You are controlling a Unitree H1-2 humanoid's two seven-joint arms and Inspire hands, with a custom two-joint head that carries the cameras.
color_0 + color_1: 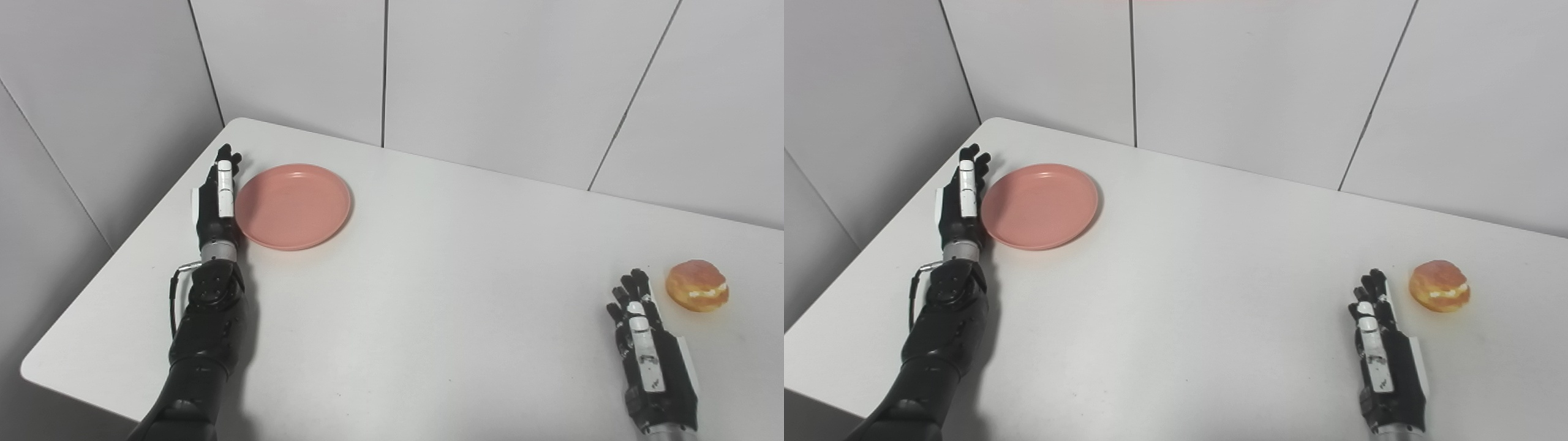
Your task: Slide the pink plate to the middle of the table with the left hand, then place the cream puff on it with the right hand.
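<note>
Left eye view shows the left robot hand point(219, 199) set edge-on against the outer rim of the pink plate point(294, 206), fingers straight and together, holding nothing. That flat stance on the side away from the centre suits a push, so the plate can be shoved across the white bench point(429, 294) toward its middle; the plate is at the far left, near the corner, so the slide looks not yet done. The right robot hand point(652, 355) rests low at the near right, fingers extended and slightly apart, empty, with the cream puff point(697, 285) just beside its fingertips and not touched. It seems parked there so it can take the pastry once the plate is in place.

The right eye view shows a clearer strip of bare bench between the right fingertips and the puff, confirming they are apart. Neither view settles whether the left palm actually touches the rim.
</note>
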